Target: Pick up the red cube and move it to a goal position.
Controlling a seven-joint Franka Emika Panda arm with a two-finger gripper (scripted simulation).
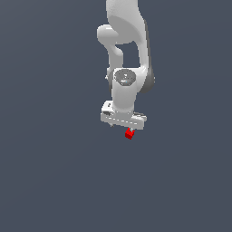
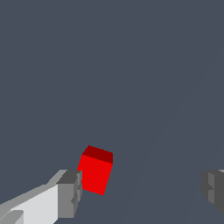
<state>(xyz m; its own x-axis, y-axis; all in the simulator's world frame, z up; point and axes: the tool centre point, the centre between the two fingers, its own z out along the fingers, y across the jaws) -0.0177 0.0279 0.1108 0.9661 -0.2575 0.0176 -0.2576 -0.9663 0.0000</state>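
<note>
The red cube is a tiny bright red block just under the white hand of the arm, toward the exterior view's right end of the hand. My gripper points down over it. In the wrist view the red cube lies between the two grey fingers, close against one finger and far from the other. The gripper is open wide and holds nothing. No marker for the goal position shows in either view.
A plain dark grey-blue surface fills both views. The white arm rises from the hand to the top of the exterior view.
</note>
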